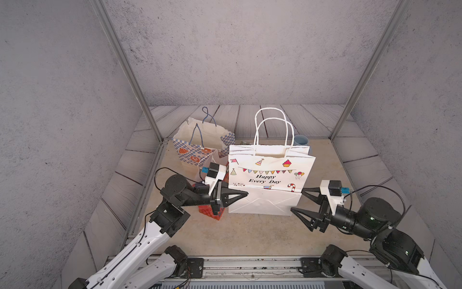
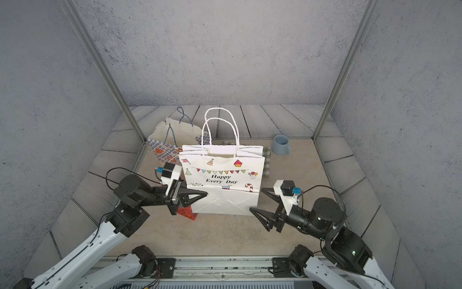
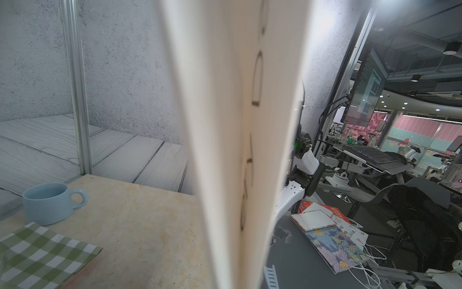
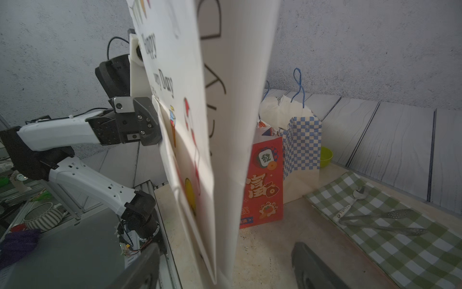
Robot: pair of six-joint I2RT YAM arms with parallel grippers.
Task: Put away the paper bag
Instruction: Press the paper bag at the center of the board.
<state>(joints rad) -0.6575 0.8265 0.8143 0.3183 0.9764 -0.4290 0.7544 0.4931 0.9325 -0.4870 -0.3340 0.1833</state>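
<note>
A white paper bag (image 1: 270,175) (image 2: 222,175) printed "Happy Every Day" is held upright above mid-table with its twin handles raised. My left gripper (image 1: 246,194) (image 2: 206,193) is shut on the bag's left side edge, low down. In the left wrist view the bag's folded side (image 3: 225,125) fills the centre and hides the jaws. My right gripper (image 1: 297,200) (image 2: 256,199) (image 4: 226,267) is open, and its two fingers straddle the bag's right edge (image 4: 225,125) without touching it.
A blue-checked bag (image 1: 200,145) and a small red bag (image 1: 212,212) (image 4: 265,180) stand left of and behind the white one. A blue mug (image 2: 281,145) (image 3: 50,202), a green checked cloth (image 4: 400,225) with spoons (image 4: 375,217) and a green bowl (image 4: 326,156) lie behind.
</note>
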